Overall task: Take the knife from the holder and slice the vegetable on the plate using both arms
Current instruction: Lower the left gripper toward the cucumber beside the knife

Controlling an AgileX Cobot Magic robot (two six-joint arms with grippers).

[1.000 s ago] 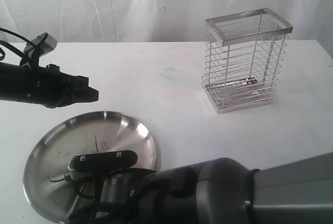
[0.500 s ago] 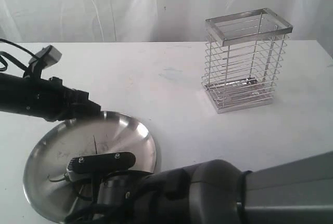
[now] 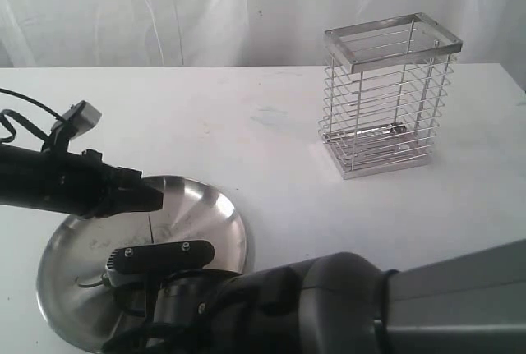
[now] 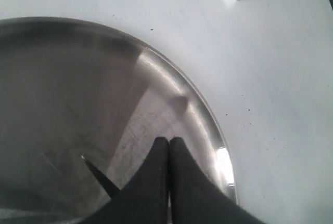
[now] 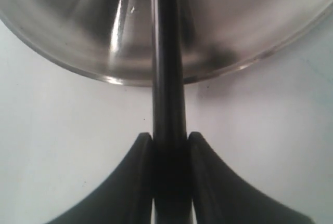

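Over the last second the left gripper (image 3: 152, 198) dropped and slid in over the plate (image 3: 237, 235) rim. It's pinched shut with nothing in it, so it's probably lining up to pin the pepper. The right gripper (image 5: 170, 140) is clamped on the knife (image 5: 167, 73) handle with the blade over the plate, well clear of the holder (image 3: 386, 95). The pepper itself is hard to make out. The right arm (image 3: 345, 305) blocks part of the plate.

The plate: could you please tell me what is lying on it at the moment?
On the plate, only a thin curved stem, likely the vegetable's, shows near its left side; the rest is hidden behind the right arm. The knife, held in the right gripper, reaches over it.
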